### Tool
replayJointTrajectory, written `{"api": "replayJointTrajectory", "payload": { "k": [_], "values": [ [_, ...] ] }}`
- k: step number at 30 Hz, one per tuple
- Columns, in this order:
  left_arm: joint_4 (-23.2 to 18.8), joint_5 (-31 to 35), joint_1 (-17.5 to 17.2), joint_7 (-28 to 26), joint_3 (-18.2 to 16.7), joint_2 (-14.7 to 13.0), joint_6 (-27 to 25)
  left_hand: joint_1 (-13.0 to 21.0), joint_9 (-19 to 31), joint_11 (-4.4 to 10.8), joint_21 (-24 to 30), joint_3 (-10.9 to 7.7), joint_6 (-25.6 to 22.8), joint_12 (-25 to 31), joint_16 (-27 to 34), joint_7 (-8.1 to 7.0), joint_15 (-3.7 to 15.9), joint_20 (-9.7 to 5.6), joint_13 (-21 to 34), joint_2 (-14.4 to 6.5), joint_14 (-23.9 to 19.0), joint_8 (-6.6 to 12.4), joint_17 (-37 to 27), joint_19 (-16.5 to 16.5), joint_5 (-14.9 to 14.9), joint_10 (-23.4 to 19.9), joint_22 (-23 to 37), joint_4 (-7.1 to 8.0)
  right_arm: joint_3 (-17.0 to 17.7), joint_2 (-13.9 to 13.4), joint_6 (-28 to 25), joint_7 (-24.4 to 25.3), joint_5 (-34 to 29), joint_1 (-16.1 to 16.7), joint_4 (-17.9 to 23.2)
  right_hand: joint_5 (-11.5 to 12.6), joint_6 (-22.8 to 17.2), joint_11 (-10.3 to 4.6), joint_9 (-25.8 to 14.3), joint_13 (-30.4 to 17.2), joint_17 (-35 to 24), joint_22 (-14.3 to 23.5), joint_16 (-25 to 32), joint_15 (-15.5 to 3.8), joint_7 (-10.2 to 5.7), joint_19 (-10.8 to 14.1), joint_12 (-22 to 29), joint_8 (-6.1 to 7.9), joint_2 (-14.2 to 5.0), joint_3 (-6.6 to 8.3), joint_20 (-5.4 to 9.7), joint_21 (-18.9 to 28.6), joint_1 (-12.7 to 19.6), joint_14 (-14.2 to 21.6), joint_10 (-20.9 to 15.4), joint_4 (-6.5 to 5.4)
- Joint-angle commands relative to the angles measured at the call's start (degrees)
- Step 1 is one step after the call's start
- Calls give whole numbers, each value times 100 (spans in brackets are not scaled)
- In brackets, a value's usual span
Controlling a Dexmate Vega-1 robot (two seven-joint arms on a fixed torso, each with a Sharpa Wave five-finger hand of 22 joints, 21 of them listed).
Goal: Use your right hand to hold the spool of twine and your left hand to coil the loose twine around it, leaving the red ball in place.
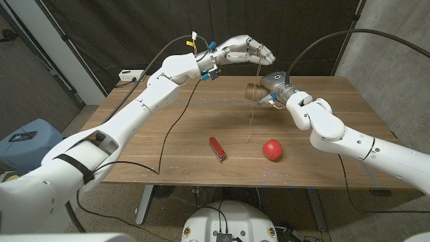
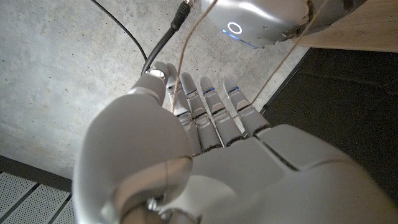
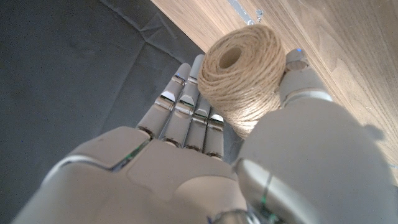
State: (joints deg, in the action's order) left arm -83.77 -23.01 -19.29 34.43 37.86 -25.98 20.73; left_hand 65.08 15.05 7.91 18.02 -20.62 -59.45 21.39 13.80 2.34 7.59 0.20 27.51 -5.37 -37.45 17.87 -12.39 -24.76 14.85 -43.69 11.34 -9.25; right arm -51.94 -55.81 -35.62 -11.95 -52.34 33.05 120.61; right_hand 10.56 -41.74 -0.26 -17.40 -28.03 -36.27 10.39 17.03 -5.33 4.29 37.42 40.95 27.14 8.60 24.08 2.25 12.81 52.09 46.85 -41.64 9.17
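- Our arms wear glossy white rounded shells; a black band crosses the left arm (image 1: 74, 165) near its shoulder.
- Black cables trail from both arms.
- Our left hand (image 1: 245, 50) and right hand (image 3: 205, 155) are silver-grey, with small blue lights on the fingers (image 2: 208, 109).

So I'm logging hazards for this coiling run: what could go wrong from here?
The loose twine hangs from the left hand down near the red ball; a swinging tail could nudge it. The red pocket knife lies nearby and might snag the strand. The right hand holds the spool mostly by its sides, so tugging could slip it.
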Motion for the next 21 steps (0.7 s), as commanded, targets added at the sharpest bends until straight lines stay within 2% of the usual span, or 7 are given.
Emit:
{"api": "replayJointTrajectory", "payload": {
  "k": [1, 3, 6, 9, 21],
  "values": [
    [187, 42, 34, -23, -50, 63, 65, 9, 19, 34, 33, 19, -8, 4, 13, -41, -25, 13, 33, -23, 5, 2, -14, -38, 41, -35, 22, 7, 27, -16, 38, 34, 25, 65, 44, 29, -793, -429, -27, -22, -31, 21, -22, -686, -722, 24, 15, 27, -669, -9, 25, 20, 646, 31, -504, -17],
    [211, 39, 39, -26, -60, 67, 71, 12, 18, 48, 36, 20, -12, 0, 9, -43, -26, 9, 36, -7, -3, 2, -7, -43, 42, -29, 23, -1, 35, -24, 43, 38, 26, 70, 53, 29, -798, -445, -24, -21, -31, 21, -27, -687, -725, 21, 9, 29, -671, -8, 24, 18, 648, 34, -498, -17],
    [247, 45, 44, -29, -67, 75, 76, 15, 31, -42, 36, 19, -6, -6, 14, -29, -13, 20, 42, -31, 7, 6, -21, -33, 45, -23, 23, 6, 58, -66, 44, 60, 25, 100, 107, 30, -798, -438, -26, -22, -30, 21, -32, -689, -717, 28, 12, 32, -669, -7, 27, 20, 654, 41, -510, -14],
    [288, 49, 55, -22, -68, 91, 91, 21, 37, -67, 37, 15, -8, -10, 12, -26, 18, 21, 45, -30, 4, 9, -18, -31, 48, -14, 23, 2, 74, -96, 31, 83, -3, 130, 162, 31, -804, -411, -25, -32, -25, 21, -41, -689, -715, 29, 17, 36, -666, -4, 27, 20, 662, 55, -511, -9],
    [464, 89, 118, -10, -59, 146, 114, 32, 63, -64, 40, 9, 1, -15, 4, -5, 14, 19, 62, -34, 4, 14, -17, -18, 60, -19, 24, -1, 204, -304, 34, 229, 9, 336, 432, 34, -822, -448, -17, -24, -44, 21, -48, -699, -733, 33, 14, 48, -682, -2, 33, 19, 689, 79, -547, -6]
  ]
}}
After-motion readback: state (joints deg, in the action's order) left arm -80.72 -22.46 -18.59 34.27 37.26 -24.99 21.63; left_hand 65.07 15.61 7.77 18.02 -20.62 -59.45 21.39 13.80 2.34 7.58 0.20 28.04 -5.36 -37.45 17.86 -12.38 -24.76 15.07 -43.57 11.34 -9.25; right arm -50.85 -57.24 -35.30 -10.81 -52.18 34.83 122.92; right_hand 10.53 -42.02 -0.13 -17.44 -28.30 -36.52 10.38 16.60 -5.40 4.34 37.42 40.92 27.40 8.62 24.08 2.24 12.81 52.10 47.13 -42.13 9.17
